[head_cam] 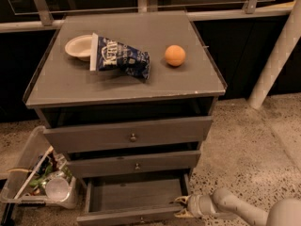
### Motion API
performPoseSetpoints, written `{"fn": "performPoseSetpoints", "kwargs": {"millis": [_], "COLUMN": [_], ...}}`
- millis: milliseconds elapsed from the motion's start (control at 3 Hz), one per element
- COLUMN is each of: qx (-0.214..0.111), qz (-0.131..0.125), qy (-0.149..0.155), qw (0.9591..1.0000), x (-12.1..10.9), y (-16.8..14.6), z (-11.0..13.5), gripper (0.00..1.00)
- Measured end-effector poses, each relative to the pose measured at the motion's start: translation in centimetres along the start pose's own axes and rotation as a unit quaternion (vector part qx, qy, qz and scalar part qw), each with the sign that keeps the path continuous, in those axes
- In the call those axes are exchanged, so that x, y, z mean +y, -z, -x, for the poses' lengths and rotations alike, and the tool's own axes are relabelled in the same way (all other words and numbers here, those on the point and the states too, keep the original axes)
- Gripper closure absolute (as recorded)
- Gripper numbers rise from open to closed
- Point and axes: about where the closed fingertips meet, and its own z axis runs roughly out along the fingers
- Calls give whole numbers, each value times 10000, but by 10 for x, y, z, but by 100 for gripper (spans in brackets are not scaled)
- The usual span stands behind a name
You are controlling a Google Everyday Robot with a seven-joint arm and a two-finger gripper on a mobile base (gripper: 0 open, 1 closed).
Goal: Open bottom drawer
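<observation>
The bottom drawer (134, 196) of the grey cabinet stands pulled out, its empty inside showing and its slim front panel (127, 216) at the lower edge of the camera view with a tiny knob. My gripper (181, 207) is at the drawer's right front corner, fingertips against the end of the front panel. The middle drawer (136, 164) and the top drawer (131, 134) sit slightly ajar above it.
On the cabinet top (56, 86) lie a white bowl (77, 46), a blue chip bag (120, 58) and an orange (175, 55). A clear bin of trash (40, 180) stands left of the cabinet. A white post (275, 62) stands at the right on speckled floor.
</observation>
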Motion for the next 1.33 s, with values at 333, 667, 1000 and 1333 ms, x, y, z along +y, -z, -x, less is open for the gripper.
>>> {"fn": "performPoseSetpoints", "kwargs": {"millis": [333, 667, 1000, 1333], "qx": [0, 0, -1, -16], "qz": [0, 0, 1, 118], "qy": [0, 0, 0, 40], "qw": [10000, 10000, 10000, 9999], "x": [0, 0, 0, 5], "y": [2, 2, 2, 0], "z": [2, 2, 2, 3], "gripper": [100, 82, 59, 35]}}
